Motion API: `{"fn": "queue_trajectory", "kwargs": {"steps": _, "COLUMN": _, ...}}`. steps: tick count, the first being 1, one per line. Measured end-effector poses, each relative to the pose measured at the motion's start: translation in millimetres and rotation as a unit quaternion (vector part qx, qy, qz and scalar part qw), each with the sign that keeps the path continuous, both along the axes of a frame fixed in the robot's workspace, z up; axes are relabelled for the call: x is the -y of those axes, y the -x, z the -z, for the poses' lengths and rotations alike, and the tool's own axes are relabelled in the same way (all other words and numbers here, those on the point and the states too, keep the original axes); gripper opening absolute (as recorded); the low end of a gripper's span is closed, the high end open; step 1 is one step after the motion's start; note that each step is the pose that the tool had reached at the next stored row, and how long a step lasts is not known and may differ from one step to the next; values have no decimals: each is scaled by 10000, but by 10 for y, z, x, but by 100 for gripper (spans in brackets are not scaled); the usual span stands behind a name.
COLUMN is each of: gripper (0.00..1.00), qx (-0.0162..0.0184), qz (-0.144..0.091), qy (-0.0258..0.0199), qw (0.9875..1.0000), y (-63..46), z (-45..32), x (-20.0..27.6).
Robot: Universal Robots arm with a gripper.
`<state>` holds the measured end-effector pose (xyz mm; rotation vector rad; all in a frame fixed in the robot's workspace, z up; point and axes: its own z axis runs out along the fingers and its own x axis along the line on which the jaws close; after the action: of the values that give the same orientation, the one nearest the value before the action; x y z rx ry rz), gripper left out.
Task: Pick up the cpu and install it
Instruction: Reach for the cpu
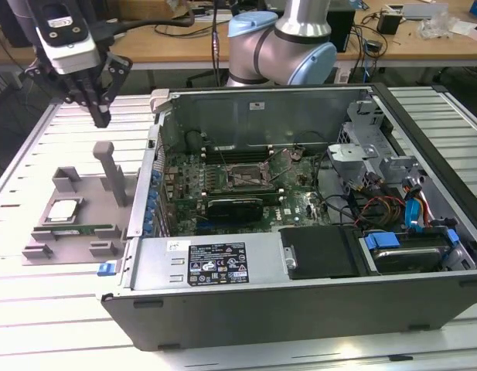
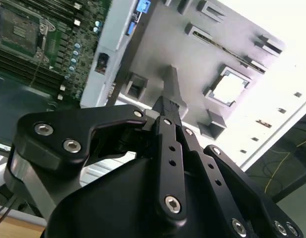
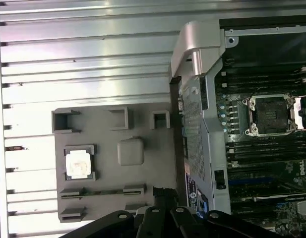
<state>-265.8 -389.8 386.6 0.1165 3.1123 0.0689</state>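
Lower left of the exterior view, on the slatted table (image 1: 37, 309): grey fixture tray (image 1: 91, 202), green memory stick (image 1: 80, 229) along its near edge. Just behind the stick, cpu (image 1: 63, 210) lies flat in a square recess, plate up, nothing touching it. Square part, no long axis to align. Farther back and higher, gripper (image 1: 101, 116) hangs well above the tray, closed, holding nothing. My read: cpu is below it, slightly toward the exterior view's left. Empty socket (image 1: 242, 176) sits to the exterior view's right, inside the case (image 1: 315, 301).
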Motion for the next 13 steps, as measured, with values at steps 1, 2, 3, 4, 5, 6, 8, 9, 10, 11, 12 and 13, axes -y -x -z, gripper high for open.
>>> {"fn": "queue_trajectory", "kwargs": {"steps": 1, "gripper": 11, "qx": 1, "qz": 0, "qy": 0, "qw": 10000, "y": 30, "z": 3, "x": -2}}
{"fn": "queue_trajectory", "kwargs": {"steps": 2, "gripper": 11, "qx": 1, "qz": 0, "qy": 0, "qw": 10000, "y": 96, "z": 10, "x": -5}}
{"fn": "queue_trajectory", "kwargs": {"steps": 3, "gripper": 11, "qx": 2, "qz": 0, "qy": 0, "qw": 10000, "y": 179, "z": 27, "x": -7}}
{"fn": "queue_trajectory", "kwargs": {"steps": 4, "gripper": 11, "qx": 2, "qz": 0, "qy": 0, "qw": 10000, "y": 224, "z": 43, "x": -8}}
{"fn": "queue_trajectory", "kwargs": {"steps": 5, "gripper": 11, "qx": 3, "qz": 0, "qy": 0, "qw": 10000, "y": 274, "z": 71, "x": -8}}
{"fn": "queue_trajectory", "kwargs": {"steps": 6, "gripper": 11, "qx": 2, "qz": 0, "qy": 0, "qw": 10000, "y": 331, "z": 112, "x": -8}}
{"fn": "queue_trajectory", "kwargs": {"steps": 8, "gripper": 11, "qx": 2, "qz": 0, "qy": 0, "qw": 10000, "y": 381, "z": 163, "x": -10}}
{"fn": "queue_trajectory", "kwargs": {"steps": 9, "gripper": 11, "qx": 2, "qz": -1, "qy": 0, "qw": 10000, "y": 404, "z": 190, "x": -11}}
{"fn": "queue_trajectory", "kwargs": {"steps": 10, "gripper": 11, "qx": 2, "qz": 0, "qy": 0, "qw": 10000, "y": 419, "z": 208, "x": -12}}
{"fn": "queue_trajectory", "kwargs": {"steps": 11, "gripper": 11, "qx": 2, "qz": 0, "qy": 0, "qw": 10000, "y": 438, "z": 231, "x": -13}}
{"fn": "queue_trajectory", "kwargs": {"steps": 12, "gripper": 11, "qx": 2, "qz": 0, "qy": 0, "qw": 10000, "y": 455, "z": 250, "x": -15}}
{"fn": "queue_trajectory", "kwargs": {"steps": 13, "gripper": 11, "qx": 2, "qz": 0, "qy": 0, "qw": 10000, "y": 470, "z": 266, "x": -18}}
